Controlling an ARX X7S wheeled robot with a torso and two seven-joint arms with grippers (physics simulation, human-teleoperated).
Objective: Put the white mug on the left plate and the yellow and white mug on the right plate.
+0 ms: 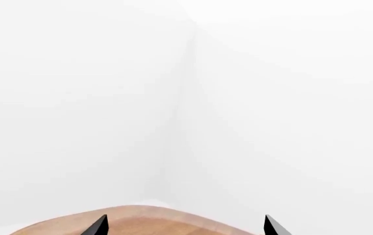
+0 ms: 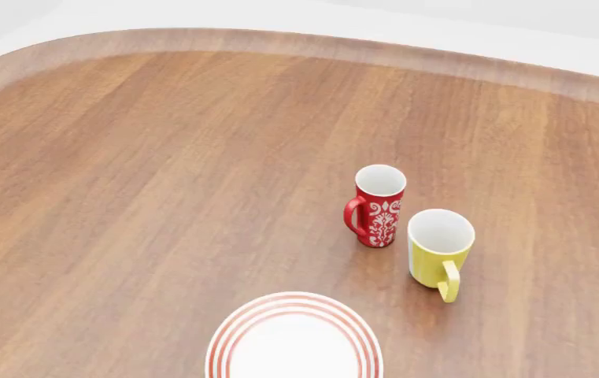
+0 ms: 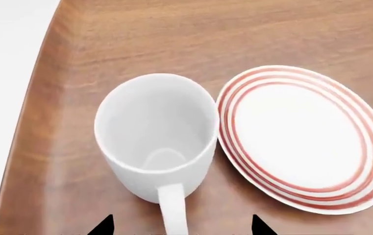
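Right gripper [image 3: 180, 226] hovered wide, empty, above the white mug [image 3: 155, 134] — fingertips either side of its handle, which pointed back toward the gripper. The mug stood upright on the desk [image 3: 173, 34], just beside a red-ringed plate [image 3: 304, 139]; contact unclear. Head view showed another plate [image 2: 293, 337] at the near edge, bare, with the yellow and white mug [image 2: 439, 250] further off to its right, beside a red patterned mug [image 2: 378, 206]. Left gripper [image 1: 185, 226] spread wide, holding nothing, facing the wall. Judgement: descend straight, close across the handle or rim, lift clear — avoid nudging the plate.
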